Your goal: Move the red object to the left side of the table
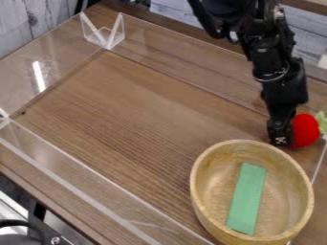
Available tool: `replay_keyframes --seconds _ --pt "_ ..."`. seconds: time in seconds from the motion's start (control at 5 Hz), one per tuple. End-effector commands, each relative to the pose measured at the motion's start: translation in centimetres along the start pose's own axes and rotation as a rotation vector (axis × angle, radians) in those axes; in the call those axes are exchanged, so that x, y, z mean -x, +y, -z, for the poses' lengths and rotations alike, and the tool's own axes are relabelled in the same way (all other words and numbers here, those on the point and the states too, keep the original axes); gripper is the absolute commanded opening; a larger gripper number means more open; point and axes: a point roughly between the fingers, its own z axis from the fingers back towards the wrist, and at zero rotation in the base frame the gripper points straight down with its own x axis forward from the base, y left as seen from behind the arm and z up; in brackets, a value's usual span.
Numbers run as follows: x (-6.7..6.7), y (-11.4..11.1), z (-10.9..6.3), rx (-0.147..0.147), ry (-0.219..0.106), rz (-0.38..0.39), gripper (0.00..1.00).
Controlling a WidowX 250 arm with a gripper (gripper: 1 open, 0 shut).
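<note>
The small round red toy fruit with a pale green leafy top (304,129) lies at the right edge of the brown wood-grain table (141,115), just beyond the rim of the round light-wood bowl (211,163). The black gripper (280,132) is low at the fruit's left side, apparently touching it. Whether the jaws are closed on it I cannot tell. The step in hand seems to be the grasp; next comes a firm closing, then lifting.

Black jointed arm (262,48), details apparently blurred.
</note>
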Motion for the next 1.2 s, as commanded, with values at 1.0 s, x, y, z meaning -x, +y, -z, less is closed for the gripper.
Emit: replay_keyframes --seconds 1.0 --pt "7.4 -2.4 -14.6 -0.054 0.095 -0.063 0.00"
